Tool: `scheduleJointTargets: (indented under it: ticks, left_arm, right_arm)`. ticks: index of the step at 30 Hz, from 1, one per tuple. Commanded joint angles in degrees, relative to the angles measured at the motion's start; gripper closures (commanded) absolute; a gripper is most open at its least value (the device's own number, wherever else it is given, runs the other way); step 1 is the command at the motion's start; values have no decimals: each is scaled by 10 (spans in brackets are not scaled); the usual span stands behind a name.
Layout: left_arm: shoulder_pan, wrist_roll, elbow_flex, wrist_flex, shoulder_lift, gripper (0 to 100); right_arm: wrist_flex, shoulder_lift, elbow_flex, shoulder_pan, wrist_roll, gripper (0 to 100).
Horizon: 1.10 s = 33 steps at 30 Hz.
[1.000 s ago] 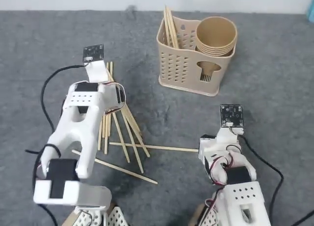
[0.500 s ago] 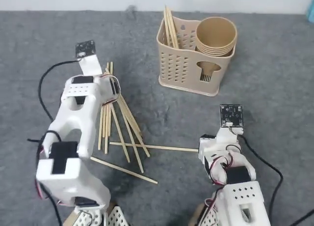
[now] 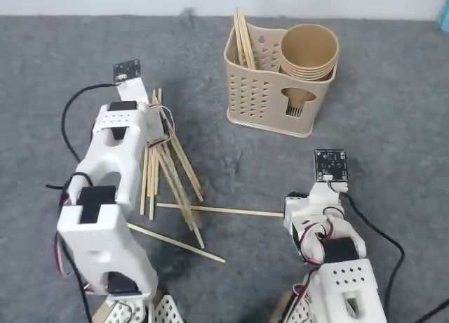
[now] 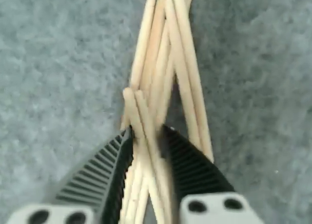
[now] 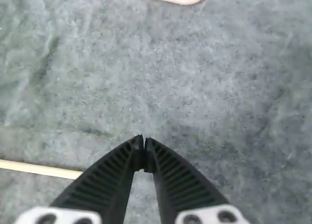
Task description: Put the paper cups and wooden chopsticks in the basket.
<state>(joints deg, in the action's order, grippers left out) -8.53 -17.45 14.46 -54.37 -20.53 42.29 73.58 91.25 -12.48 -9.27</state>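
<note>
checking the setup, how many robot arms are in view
2: the left arm over the loose chopsticks; the right arm in front of the basket, beside one stray chopstick.

- Left arm [image 3: 112, 172]: stretched forward, wrist angled down.
- Left gripper [image 4: 145, 132]: jaws drawn in tight on a few chopsticks [image 4: 136, 109], which are clamped between the ribbed pads.
- Right arm [image 3: 330, 246]: folded back, low near its base.
- Right gripper [image 5: 144, 140]: pointing down, fingertips pressed together.

White arms [image 3: 116, 161] carry black cables [image 3: 64, 123] and ribbed black tools [image 4: 146, 131].
</note>
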Motion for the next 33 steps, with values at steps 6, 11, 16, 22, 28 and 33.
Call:
scheduleJointTargets:
  ticks: [6, 11, 16, 22, 28, 33]
  left_arm:
    - [33, -4, -18, -10, 9, 988]
    - [34, -4, -17, -24, 40, 988]
    - [34, -4, -16, -47, 92, 988]
    - [34, -4, -17, -45, 98, 987]
    - [32, -1, -30, -59, 136, 987]
    - [30, 0, -104, -139, 234, 987]
  right_arm:
    - [-12, 12, -6, 2, 10, 991]
    - [-21, 12, -4, 2, 10, 991]
    - [-26, 12, -2, 2, 11, 991]
    - [-24, 12, -2, 2, 11, 991]
    - [-27, 12, -2, 3, 11, 991]
    - [-27, 12, -2, 3, 10, 991]
